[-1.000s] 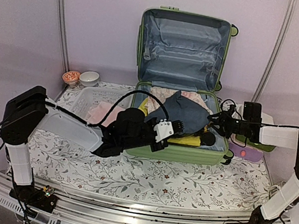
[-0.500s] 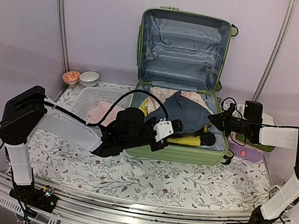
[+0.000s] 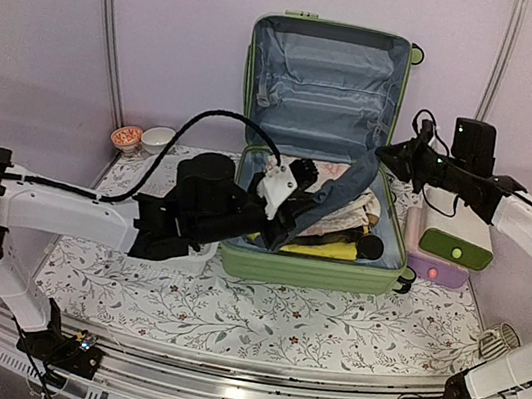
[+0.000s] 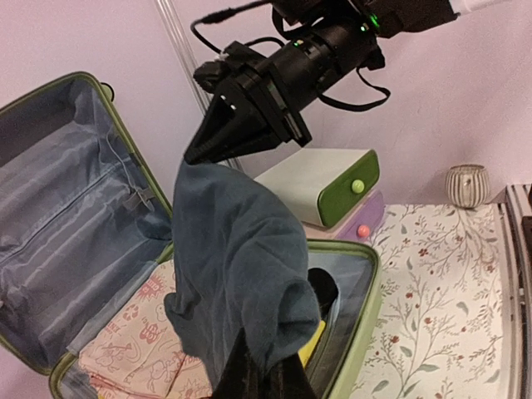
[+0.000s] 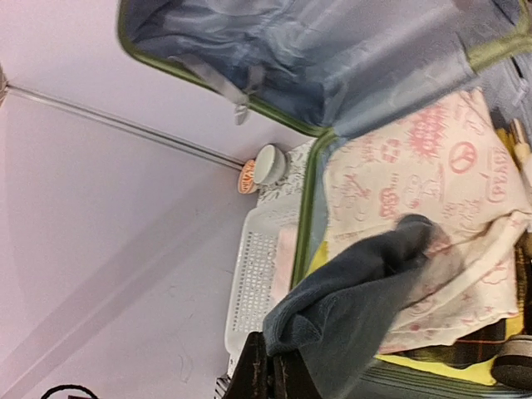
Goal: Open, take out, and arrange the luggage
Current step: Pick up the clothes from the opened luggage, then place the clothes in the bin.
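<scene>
Floral table point(image 3: 257, 320) bears open luggage point(image 3: 326, 77), box point(image 3: 456, 248) beside; left gripper point(image 4: 264, 378) and right gripper point(image 3: 386, 158) both clamp a dark garment point(image 3: 342, 196) above.

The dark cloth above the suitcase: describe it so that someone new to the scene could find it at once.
In the middle of the table stands the open light-green luggage. Above its lower half, a slate-blue garment stretches between the left gripper and the right gripper. Unlike the cream pink-printed fabric beneath, it is plain and dark.
</scene>
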Robot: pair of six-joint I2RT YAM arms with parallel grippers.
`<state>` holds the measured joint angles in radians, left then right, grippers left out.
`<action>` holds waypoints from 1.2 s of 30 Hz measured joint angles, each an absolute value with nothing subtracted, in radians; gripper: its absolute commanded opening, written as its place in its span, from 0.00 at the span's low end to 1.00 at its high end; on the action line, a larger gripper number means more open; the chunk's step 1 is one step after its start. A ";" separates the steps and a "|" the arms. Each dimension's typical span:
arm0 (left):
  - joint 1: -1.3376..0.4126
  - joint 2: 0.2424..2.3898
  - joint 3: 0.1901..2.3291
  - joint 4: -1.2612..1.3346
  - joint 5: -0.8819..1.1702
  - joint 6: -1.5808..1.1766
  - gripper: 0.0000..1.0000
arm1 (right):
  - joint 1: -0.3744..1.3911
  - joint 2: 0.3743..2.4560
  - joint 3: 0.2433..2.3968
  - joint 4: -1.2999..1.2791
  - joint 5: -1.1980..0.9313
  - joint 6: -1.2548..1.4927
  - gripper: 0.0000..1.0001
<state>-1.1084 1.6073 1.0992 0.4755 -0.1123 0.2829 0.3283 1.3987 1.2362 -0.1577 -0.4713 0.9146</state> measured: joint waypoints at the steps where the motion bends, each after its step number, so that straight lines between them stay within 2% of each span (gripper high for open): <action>1: -1.119 1.581 1.099 0.460 -0.120 0.261 0.00 | 0.350 1.393 1.281 -0.182 -0.455 0.908 0.02; 6: -1.137 1.438 1.099 0.364 -0.148 0.170 0.00 | 0.435 1.402 1.448 -0.260 -0.416 0.896 0.02; 13: -1.121 1.208 1.098 0.182 -0.224 0.057 0.00 | 0.534 1.549 1.624 -0.259 -0.415 0.901 0.02; 18: -1.075 1.068 1.063 0.065 -0.253 -0.020 0.00 | 0.607 1.686 1.702 -0.151 -0.453 0.928 0.02; 27: -1.000 0.813 0.893 -0.103 -0.331 -0.076 0.00 | 0.740 2.030 2.009 0.102 -0.492 0.996 0.02; 36: -0.803 0.666 0.840 -0.234 -0.423 -0.024 0.00 | 0.801 2.433 2.314 0.427 -0.462 1.108 0.02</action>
